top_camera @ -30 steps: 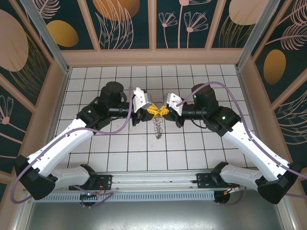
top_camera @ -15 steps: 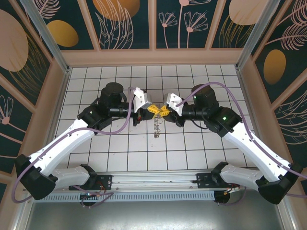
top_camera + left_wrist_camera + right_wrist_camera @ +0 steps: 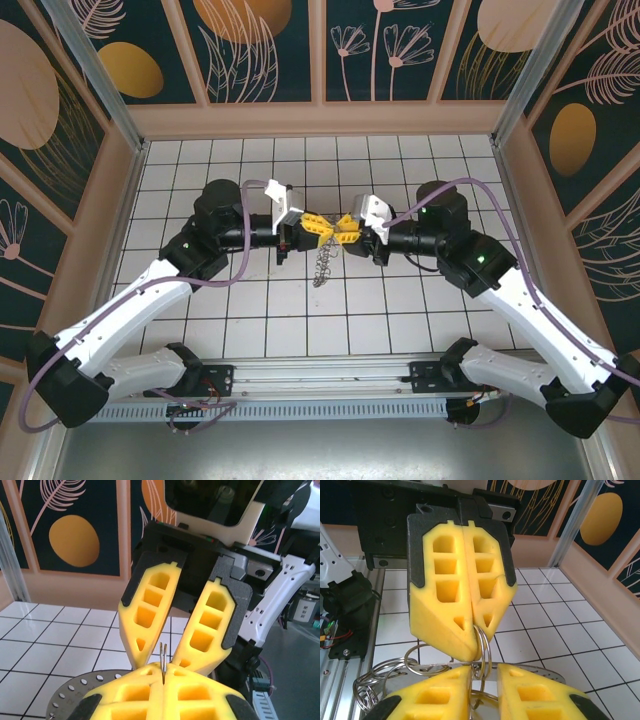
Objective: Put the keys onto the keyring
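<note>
Arms leveled out, right tool (image 3: 485, 669) spread; left tool (image 3: 164, 672) pinches keyring (image 3: 322, 262) by one loop. Looks light, springy, slippery.

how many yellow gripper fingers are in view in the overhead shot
4. Two on the left gripper, shut on a wire loop of the keyring; two on the right gripper, parted, facing them tip to tip.

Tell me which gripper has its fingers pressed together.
The left gripper: its yellow fingers meet on a thin wire ring, while those of the right gripper stand apart.
</note>
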